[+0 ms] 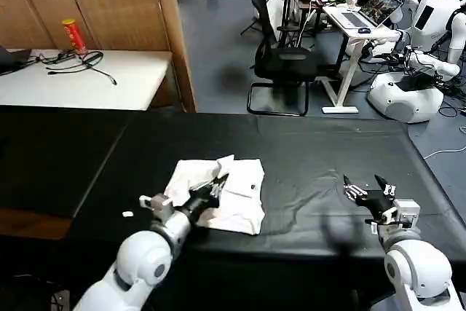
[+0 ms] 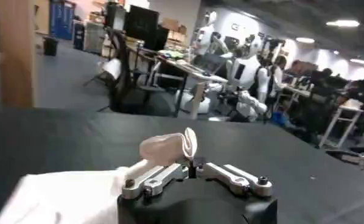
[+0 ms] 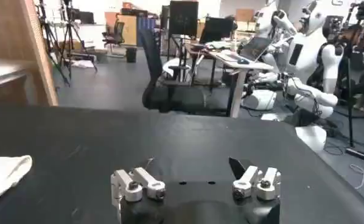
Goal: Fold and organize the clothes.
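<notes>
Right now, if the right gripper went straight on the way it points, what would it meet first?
Probably nothing: the right gripper, open, points across bare black table toward its far edge. The white T-shirt lies off to its left, out of that line.

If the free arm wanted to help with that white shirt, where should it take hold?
Probably the T-shirt's right-hand edge, the side nearest the right gripper, coming in low across the black table. That edge lies flat and free, while the left gripper is pinched shut on a raised fold nearer the middle.
</notes>
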Available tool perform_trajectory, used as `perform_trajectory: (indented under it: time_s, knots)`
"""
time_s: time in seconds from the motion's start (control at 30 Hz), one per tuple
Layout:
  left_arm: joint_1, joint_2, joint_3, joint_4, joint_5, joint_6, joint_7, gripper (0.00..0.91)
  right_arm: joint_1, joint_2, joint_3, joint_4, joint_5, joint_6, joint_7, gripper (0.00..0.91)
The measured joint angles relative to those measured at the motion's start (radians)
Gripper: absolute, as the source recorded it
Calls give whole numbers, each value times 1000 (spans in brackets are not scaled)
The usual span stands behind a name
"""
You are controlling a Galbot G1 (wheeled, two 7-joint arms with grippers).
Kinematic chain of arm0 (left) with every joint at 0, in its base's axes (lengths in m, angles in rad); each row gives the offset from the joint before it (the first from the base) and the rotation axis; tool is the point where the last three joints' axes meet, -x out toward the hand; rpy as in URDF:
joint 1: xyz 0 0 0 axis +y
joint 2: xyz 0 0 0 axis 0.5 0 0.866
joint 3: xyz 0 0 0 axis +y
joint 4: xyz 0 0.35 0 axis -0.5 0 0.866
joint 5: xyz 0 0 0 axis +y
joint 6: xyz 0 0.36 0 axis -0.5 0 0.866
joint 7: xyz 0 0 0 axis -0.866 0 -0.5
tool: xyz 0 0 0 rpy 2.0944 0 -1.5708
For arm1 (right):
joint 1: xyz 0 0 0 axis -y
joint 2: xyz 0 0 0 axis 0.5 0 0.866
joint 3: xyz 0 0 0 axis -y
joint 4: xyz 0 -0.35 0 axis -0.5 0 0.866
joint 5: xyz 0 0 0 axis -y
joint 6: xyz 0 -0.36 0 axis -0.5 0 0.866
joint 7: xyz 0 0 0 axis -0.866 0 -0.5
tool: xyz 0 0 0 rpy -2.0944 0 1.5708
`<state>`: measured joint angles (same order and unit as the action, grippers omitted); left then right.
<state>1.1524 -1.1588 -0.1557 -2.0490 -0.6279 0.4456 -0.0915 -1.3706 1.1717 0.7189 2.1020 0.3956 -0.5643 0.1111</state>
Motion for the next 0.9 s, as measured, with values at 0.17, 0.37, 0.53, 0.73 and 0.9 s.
perform_trajectory:
  time_s: [0.17,0.37,0.53,0.73,0.9]
  knots:
    - [-5,-40,16,46,40,-10,3,0,-2,-4,-6,3,-2,0,-4,878]
    - [-2,-85,34,95,112,-32,19,878,1,-18,-30,8,4,17,-30,878]
    - [-2,-129,43,134,113,-54,22,878,12,-16,-72,1,10,37,-53,878]
    - [2,-200,35,145,-14,-54,28,878,44,-39,-161,-7,76,37,-84,878]
    - [-16,-190,-11,111,26,-77,49,878,91,-61,-260,-28,92,35,-104,878]
